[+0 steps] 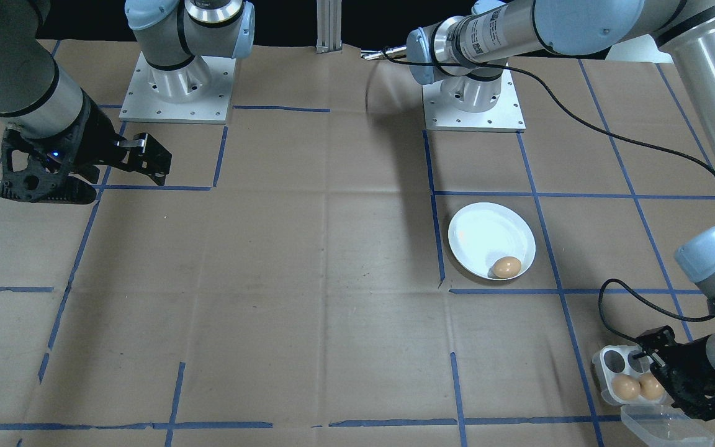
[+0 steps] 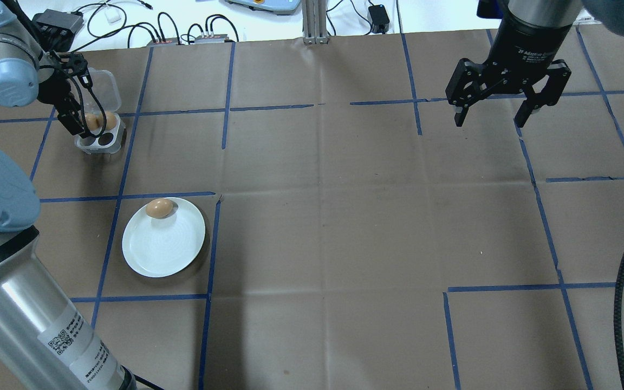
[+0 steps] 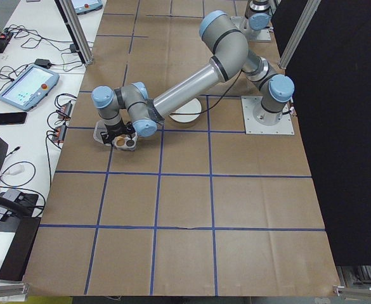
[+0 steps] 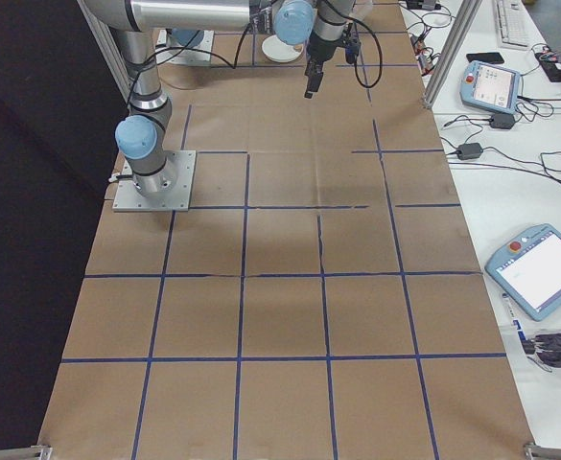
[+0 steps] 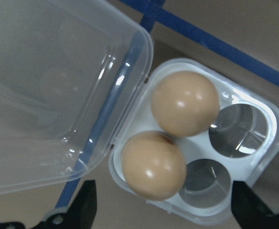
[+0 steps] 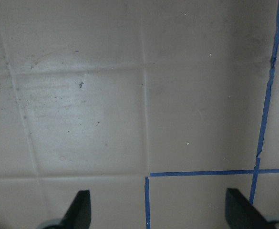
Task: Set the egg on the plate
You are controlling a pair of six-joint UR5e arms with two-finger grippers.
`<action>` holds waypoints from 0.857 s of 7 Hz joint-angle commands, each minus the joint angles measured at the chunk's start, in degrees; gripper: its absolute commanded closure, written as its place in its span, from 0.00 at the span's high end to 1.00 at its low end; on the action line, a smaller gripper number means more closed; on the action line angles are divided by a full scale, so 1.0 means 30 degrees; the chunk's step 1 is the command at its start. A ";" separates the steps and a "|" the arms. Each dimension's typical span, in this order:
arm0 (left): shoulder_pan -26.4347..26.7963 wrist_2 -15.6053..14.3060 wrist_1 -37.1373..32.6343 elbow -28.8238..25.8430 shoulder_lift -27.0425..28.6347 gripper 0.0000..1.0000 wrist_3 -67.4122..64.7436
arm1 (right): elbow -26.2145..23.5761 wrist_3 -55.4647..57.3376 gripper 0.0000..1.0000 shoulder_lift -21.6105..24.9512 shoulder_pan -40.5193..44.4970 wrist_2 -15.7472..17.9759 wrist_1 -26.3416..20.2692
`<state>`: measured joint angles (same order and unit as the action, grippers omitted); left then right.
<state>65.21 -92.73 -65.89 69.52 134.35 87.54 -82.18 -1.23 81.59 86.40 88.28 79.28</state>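
Nearest the robot, the white plate [image 2: 163,244] sat on the tabletop [image 2: 344,216] with one brown egg [image 2: 159,208] already lying on it, right against the far rim rather than in the middle. That placement looked like the first risk: a knock to the plate, or a second egg set down against it, could roll it over the low rim.

Farther out, the left claw [image 5: 160,210] hung directly over the small clear egg box [image 5: 196,143], its fingers spread wide and holding nothing. The box's lid [image 5: 53,90] lay hinged open to one side. Inside, two eggs [image 5: 153,164] filled the pair of cups next to the hinge and touched each other; the other two cups stood empty. Because the eggs touched, a finger coming down between them would likely strike a shell, and the light box could lift or slide with a gripped egg. Too firm a squeeze might crack it.

The right claw [image 2: 508,105] hovered well apart over bare brown paper on the other side, fingers apart and empty, nowhere near the plate or the box.
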 commanded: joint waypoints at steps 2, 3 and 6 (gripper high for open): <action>0.0002 0.0002 0.0168 0.0031 0.0128 0.93 -0.0321 | 0.0000 0.0000 1.00 0.0021 0.0000 0.0016 0.0000; 0.0205 0.0002 0.0196 -0.0027 0.0128 0.84 -0.0467 | 0.0000 0.0000 1.00 0.0021 0.0000 0.0016 0.0000; 0.0383 0.0002 0.0460 0.0031 0.0070 0.62 -0.0644 | 0.0000 0.0000 1.00 0.0021 0.0000 0.0016 0.0000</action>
<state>66.24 -92.73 -64.65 69.58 134.60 85.68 -82.18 -1.23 81.63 86.40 88.31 79.28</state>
